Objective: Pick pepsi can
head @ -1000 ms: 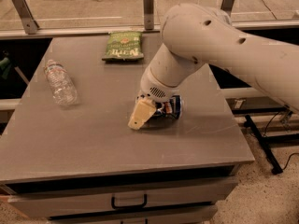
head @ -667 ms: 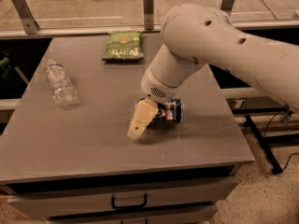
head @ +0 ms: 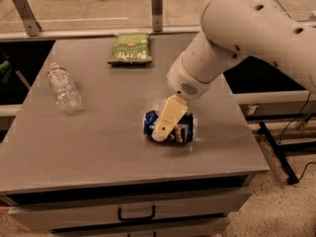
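The pepsi can point(head: 183, 130) is dark blue with white and red markings and lies on its side on the grey table point(head: 98, 147), right of the middle. My gripper point(head: 161, 131) comes down from the big white arm point(head: 232, 38) and sits right over the can. Its cream-coloured part crosses the can's middle, so blue shows on both sides of it. The can rests on the table.
A clear plastic water bottle point(head: 63, 88) lies at the table's left. A green chip bag point(head: 130, 48) lies at the back middle. A metal rail with posts point(head: 157, 4) runs behind the table. Drawers with a handle point(head: 136, 214) are under the front edge.
My gripper has moved right, from beside the can's left end to over its middle. More of the can's left end shows now. Bottle and bag have not moved.
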`<state>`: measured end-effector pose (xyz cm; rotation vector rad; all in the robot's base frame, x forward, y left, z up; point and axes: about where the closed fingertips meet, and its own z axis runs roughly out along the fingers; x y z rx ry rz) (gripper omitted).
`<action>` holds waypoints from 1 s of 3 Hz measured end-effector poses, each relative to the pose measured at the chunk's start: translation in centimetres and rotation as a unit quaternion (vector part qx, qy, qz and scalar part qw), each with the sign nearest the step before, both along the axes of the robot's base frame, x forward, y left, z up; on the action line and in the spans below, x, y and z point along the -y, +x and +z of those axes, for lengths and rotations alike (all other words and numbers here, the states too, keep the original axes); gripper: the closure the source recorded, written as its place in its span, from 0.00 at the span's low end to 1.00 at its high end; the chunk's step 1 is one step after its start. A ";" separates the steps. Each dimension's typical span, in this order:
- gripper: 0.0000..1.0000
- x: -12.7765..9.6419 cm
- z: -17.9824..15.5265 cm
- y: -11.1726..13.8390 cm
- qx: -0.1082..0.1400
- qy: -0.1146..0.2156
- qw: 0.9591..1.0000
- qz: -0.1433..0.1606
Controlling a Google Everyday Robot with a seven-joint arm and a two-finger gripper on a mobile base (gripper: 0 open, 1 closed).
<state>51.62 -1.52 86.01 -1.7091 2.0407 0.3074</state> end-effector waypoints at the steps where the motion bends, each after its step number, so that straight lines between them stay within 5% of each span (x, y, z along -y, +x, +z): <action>1: 0.00 1.8 -0.4 -0.9 -0.012 -0.009 1.000 0.009; 3: 0.42 2.9 -1.9 -2.3 -0.030 -0.013 0.999 0.014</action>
